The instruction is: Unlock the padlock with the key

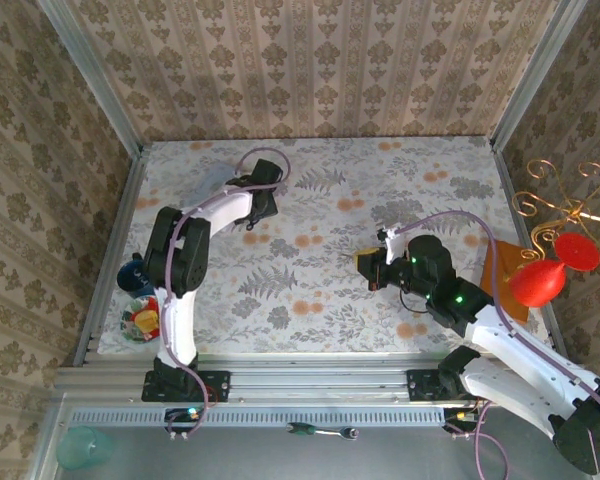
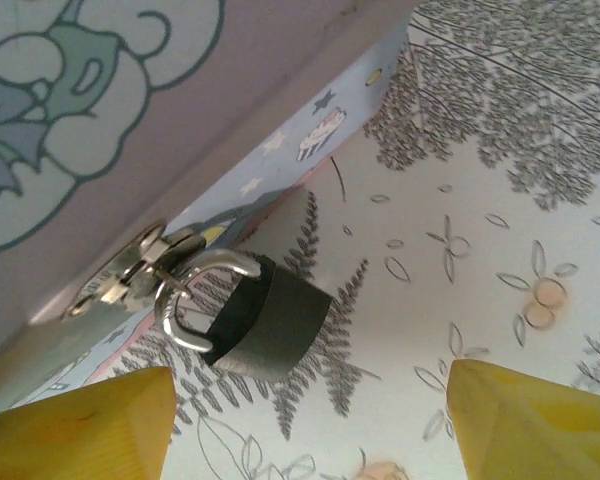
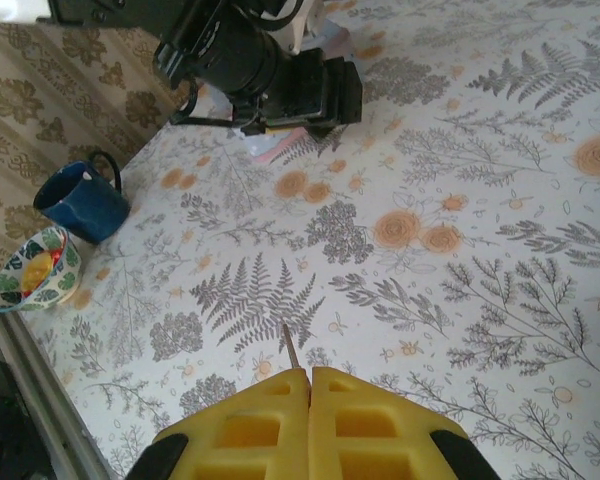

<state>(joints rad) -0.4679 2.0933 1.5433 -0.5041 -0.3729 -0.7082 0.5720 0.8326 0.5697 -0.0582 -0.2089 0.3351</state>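
At my right gripper (image 3: 310,378), the two yellow pads are pressed flat together, and the key (image 3: 290,348) is pinched in their seam. Only a thin sliver of it juts out toward eleven o'clock, over the flowered table cover (image 3: 480,250). I cannot confirm whether the key tip touches the cover. Farther out in that wrist view, at eleven o'clock, my left arm (image 3: 250,60) reaches down to the table. At nine o'clock stands a blue mug (image 3: 78,200), with a patterned bowl (image 3: 35,268) just beside it at its seven.

My left gripper (image 2: 310,430) stands wide open and holds nothing. One yellow fingertip sits at seven o'clock in its wrist view and the other at four, with bare cover between them. Toward eleven o'clock of that gap hangs the padlock (image 2: 265,318), its black body tilted. Its shackle (image 2: 195,290) is threaded through the metal hasp (image 2: 130,265) on the edge of the pastel tin (image 2: 130,110). The padlock and my fingertips are apart, not touching. Seen from above, my two grippers are well apart, the left at ten o'clock of the right.
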